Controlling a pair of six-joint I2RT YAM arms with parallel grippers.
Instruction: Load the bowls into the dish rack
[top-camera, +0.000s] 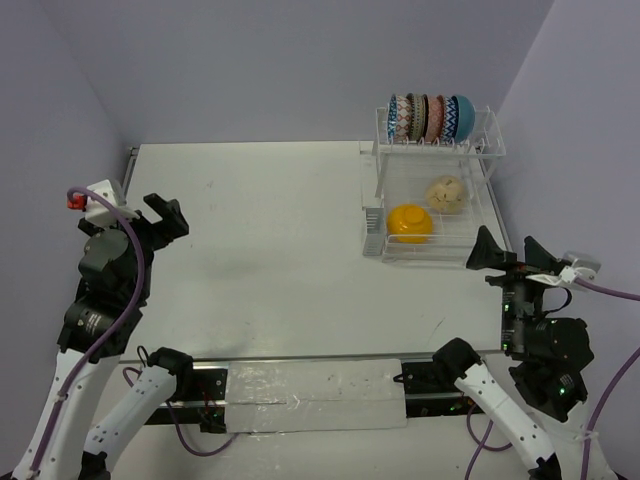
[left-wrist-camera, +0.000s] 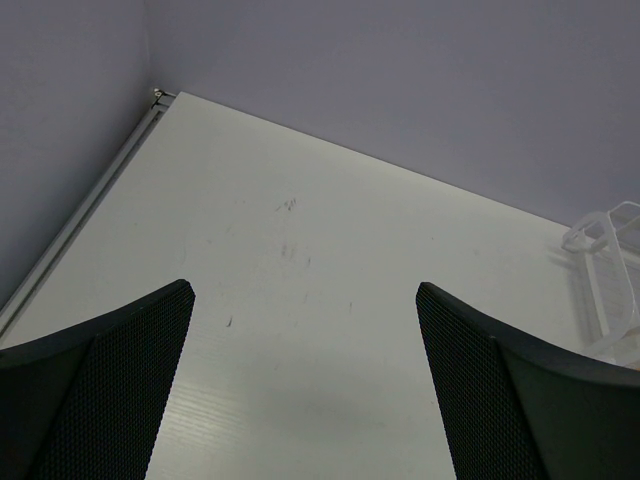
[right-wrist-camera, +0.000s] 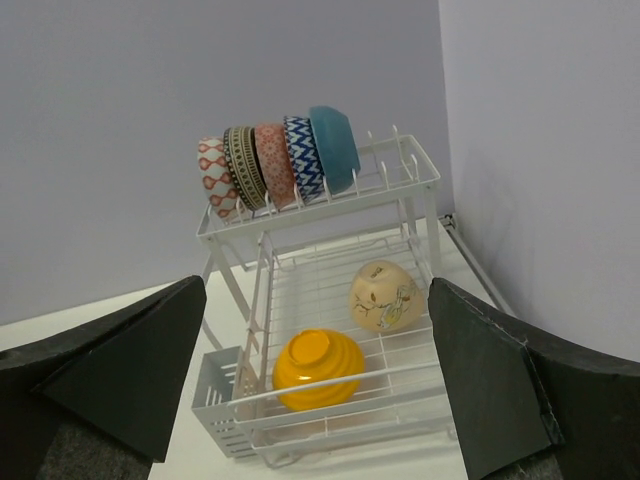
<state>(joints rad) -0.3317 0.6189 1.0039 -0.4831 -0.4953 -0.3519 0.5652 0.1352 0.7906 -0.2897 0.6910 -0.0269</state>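
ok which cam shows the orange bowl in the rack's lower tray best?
Right wrist: the orange bowl is close and large on the lower tray of the dish rack. Top external shows the bowl small, from above. Left wrist catches just a corner of the rack, no bowl.

White scuffed table (top-camera: 280, 230), lavender walls (top-camera: 300, 60)

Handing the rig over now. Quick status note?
Left gripper: open, empty, over the left of the table.
Right gripper: open, empty, just on the near side of the dish rack.
Five bowls stand on edge in the upper prong row. The orange-yellow bowl, upside down, and the speckled tan bowl lie in the lower tray.
No bowl is in view outside the rack, so loading looks done and nothing apparent is left.
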